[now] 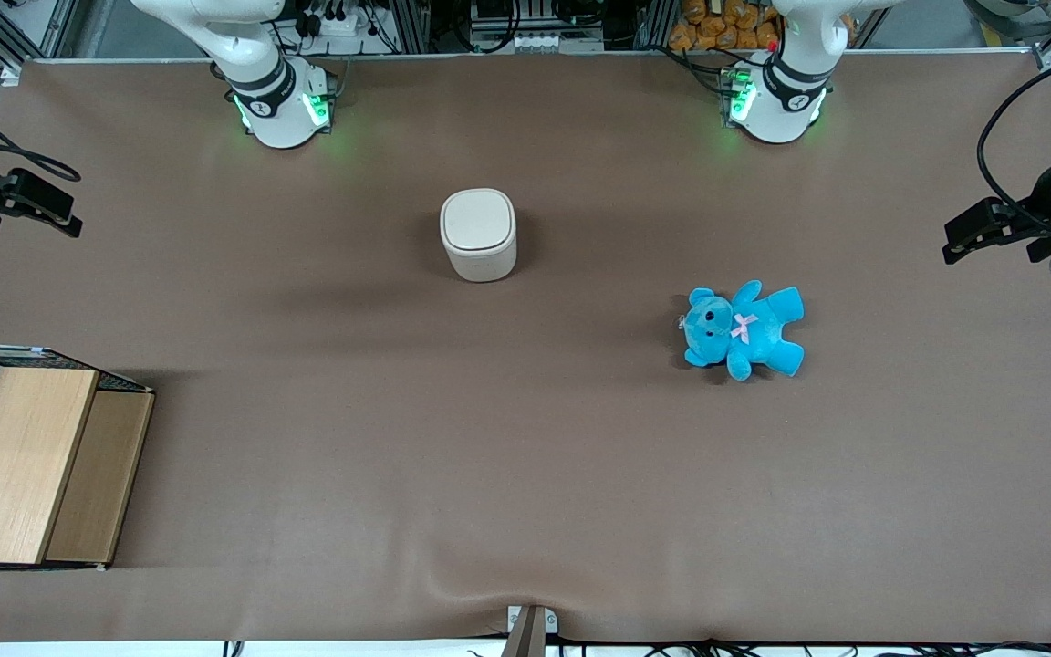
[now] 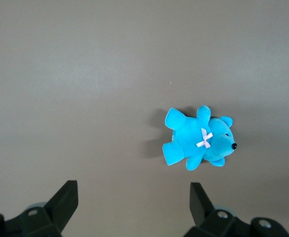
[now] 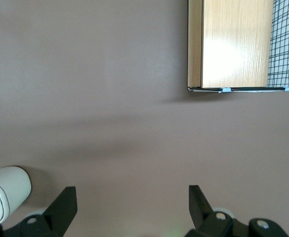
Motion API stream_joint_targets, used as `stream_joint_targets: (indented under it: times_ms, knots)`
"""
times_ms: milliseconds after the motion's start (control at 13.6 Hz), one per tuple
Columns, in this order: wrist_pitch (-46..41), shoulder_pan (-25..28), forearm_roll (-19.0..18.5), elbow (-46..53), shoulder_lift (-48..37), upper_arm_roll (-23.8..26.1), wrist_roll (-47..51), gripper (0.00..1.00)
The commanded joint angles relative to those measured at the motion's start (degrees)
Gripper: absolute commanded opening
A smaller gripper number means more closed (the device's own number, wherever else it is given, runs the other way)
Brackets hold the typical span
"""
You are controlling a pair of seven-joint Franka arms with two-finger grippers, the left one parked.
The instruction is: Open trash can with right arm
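Observation:
The trash can is a small cream-white bin standing upright on the brown table, its flip lid closed. Part of it also shows in the right wrist view. My right arm's base glows green at the table's back edge. Its gripper hangs high over the working arm's end of the table, well apart from the trash can. In the right wrist view the gripper is open and empty, with only bare table between its black fingers.
A wooden box with wire mesh stands at the working arm's end, nearer the front camera; it also shows in the right wrist view. A blue teddy bear lies toward the parked arm's end, and shows in the left wrist view.

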Motion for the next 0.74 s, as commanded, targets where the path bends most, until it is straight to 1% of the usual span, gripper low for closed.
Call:
stream_joint_targets:
  times_ms: [0,442,663]
  knots:
    - [-0.7,-0.9,-1.1,1.1,0.5,0.6,-0.7,1.0]
    - [-0.8,-0.3,-1.2,0.7,0.5,0.6,-0.5,1.0]
    - [-2.7,0.1,-0.8,0.3,0.6,0.8,-0.6,1.0]
